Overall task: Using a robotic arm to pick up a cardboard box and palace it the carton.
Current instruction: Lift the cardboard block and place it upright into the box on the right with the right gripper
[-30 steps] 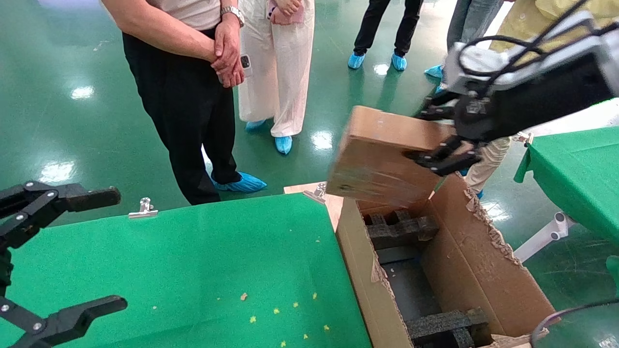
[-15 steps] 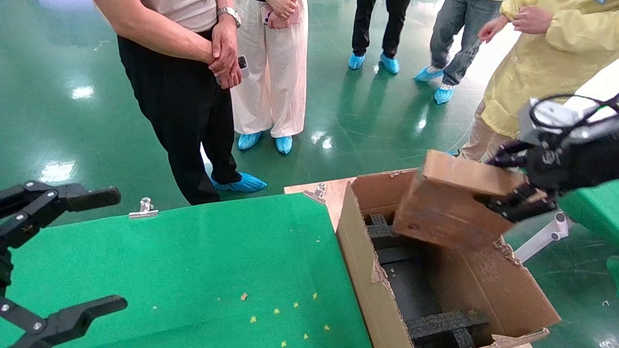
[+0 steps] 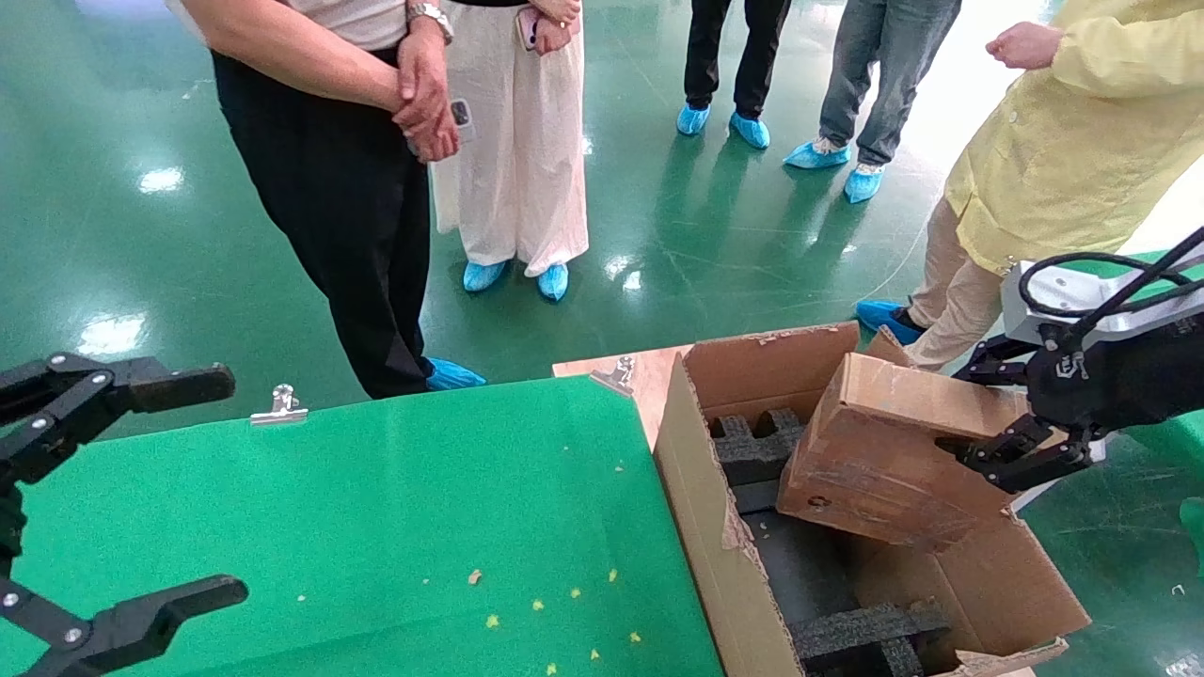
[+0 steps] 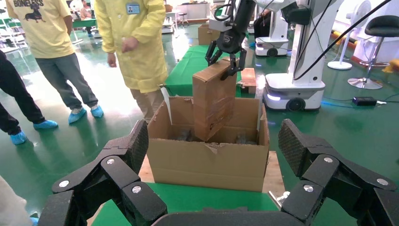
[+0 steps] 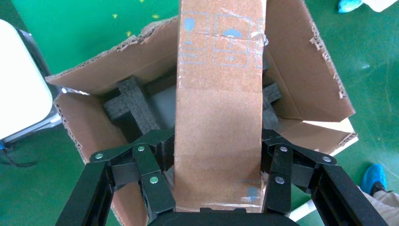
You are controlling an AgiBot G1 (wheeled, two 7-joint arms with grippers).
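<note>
My right gripper (image 3: 983,414) is shut on the small brown cardboard box (image 3: 879,461) and holds it tilted, its lower end down inside the large open carton (image 3: 701,489). The right wrist view shows the box (image 5: 219,108) clamped between both fingers (image 5: 150,176) above the carton's black foam blocks (image 5: 131,106). The left wrist view shows the box (image 4: 214,101) dipping into the carton (image 4: 207,160) from afar. My left gripper (image 3: 122,498) is open and empty at the near left over the green table.
The green-covered table (image 3: 376,527) lies left of the carton, with metal clips (image 3: 279,404) at its far edge. Several people stand beyond it on the green floor. A second green table (image 3: 1162,432) is at the right.
My right gripper has carried the box down and rightward, from above the carton's far end into its opening. The left arm has not moved.
</note>
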